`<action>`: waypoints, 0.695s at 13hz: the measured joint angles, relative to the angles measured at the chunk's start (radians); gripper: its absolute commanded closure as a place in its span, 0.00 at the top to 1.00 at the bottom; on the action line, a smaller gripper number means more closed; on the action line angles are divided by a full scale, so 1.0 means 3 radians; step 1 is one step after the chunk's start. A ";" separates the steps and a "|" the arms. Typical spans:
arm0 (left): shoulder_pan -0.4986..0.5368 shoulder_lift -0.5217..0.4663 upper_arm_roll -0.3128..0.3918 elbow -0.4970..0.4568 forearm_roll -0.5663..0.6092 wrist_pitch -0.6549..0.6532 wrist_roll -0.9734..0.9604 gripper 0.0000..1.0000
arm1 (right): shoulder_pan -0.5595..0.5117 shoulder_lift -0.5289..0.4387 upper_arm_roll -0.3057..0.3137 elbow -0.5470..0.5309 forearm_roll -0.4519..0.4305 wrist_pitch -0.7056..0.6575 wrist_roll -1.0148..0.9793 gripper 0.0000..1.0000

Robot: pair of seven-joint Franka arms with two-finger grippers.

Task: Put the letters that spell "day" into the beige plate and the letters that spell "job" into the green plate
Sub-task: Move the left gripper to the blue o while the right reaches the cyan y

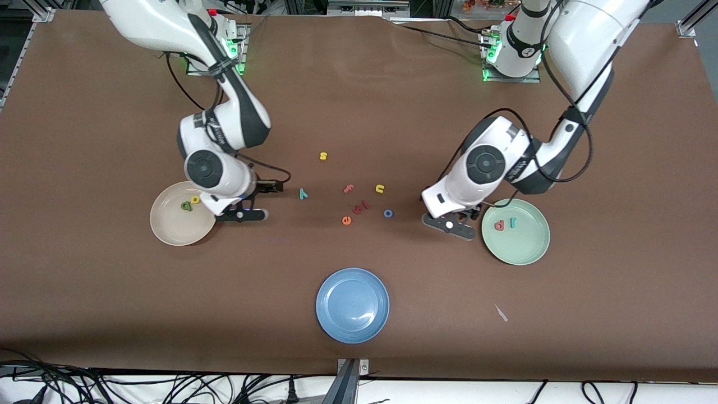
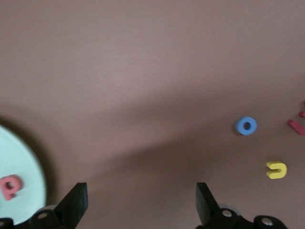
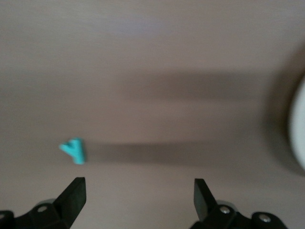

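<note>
We've got the green d (image 1: 195, 199) and yellow a (image 1: 186, 206) lying in the beige plate (image 1: 171, 233), and the teal y (image 1: 303, 194) is the one left out, flat on the table toward the middle. In the green plate (image 1: 519, 247) sit the red b (image 1: 499, 225) and teal j (image 1: 512, 223); the blue o (image 1: 388, 213) waits on the table near the orange e (image 1: 346, 220). So we judge four of six done, with the y and o to go. The right gripper (image 1: 242, 209) hangs low just beside the beige plate's rim, on the y's side, jaws spread wide and empty, and its wrist view shows the y ahead. The left gripper (image 1: 451, 221) hovers low beside the green plate, on the o's side, jaws also wide, holding nothing, with the o and yellow u (image 2: 276, 170) ahead of it.
</note>
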 measured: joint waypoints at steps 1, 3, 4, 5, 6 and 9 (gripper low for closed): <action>-0.0078 0.0079 0.0004 0.0044 0.0000 0.0008 0.0000 1.00 | 0.0132 0.0037 0.0015 -0.0004 -0.0001 0.0149 0.0140 1.00; -0.0278 0.0252 0.0056 0.0190 0.0000 0.0017 -0.0032 1.00 | 0.0341 0.0119 0.0016 -0.0005 -0.0003 0.0346 0.0286 1.00; -0.0402 0.0326 0.0119 0.0276 0.0000 0.0018 -0.0077 1.00 | 0.0378 0.0146 0.0016 -0.0005 -0.0004 0.0395 0.0306 1.00; -0.0534 0.0384 0.0206 0.0350 0.0000 0.0019 -0.0102 1.00 | 0.0382 0.0167 0.0014 -0.0005 -0.0005 0.0441 0.0306 1.00; -0.0671 0.0431 0.0311 0.0423 0.0000 0.0021 -0.0118 1.00 | 0.0381 0.0185 0.0010 -0.0005 -0.0009 0.0499 0.0304 0.99; -0.0998 0.0632 0.0484 0.0765 0.0000 0.0036 -0.0229 0.86 | 0.0385 0.0262 0.0011 -0.0005 -0.0012 0.0638 0.0301 0.99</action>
